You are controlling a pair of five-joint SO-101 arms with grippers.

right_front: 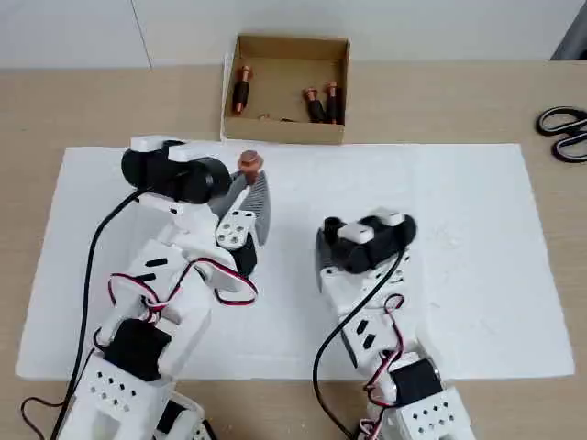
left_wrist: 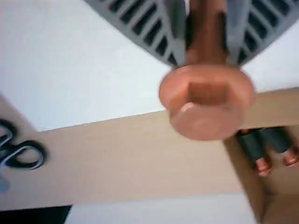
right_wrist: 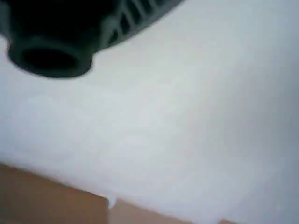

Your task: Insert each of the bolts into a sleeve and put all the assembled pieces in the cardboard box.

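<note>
**Bolt meets sleeve, pair still apart.** The left gripper (right_front: 251, 186) has its jaws narrow and tight on the shank of a copper bolt (right_front: 249, 163). The hex head stands clear of the fingers. The gripper is over the far part of the white foam sheet (right_front: 477, 238), just near of the cardboard box (right_front: 346, 87).

The right gripper (right_wrist: 91, 28) is mid-sheet, right of and nearer than the left. Its jaws look closed round a black sleeve (right_wrist: 49, 58), w/ the open bore showing at the sleeve's end.

Three assembled pieces (right_front: 316, 104) already lie in the box, one at the left and two together at the right. Scissors (right_front: 564, 130) lie on the table (right_front: 83, 101) at far right.

Step in hand, as judged: mating this bolt w/ this sleeve, each arm carrying one half. The two parts are well apart, approx. a fifth of the sheet's width.

The next move calls for bringing the grippers together and lining the shank up w/ the bore, then sliding one into the other. How much shank is free beyond the fingers can't be told, so a regrip may be needed. After that it's a short carry far-ward to the box.
</note>
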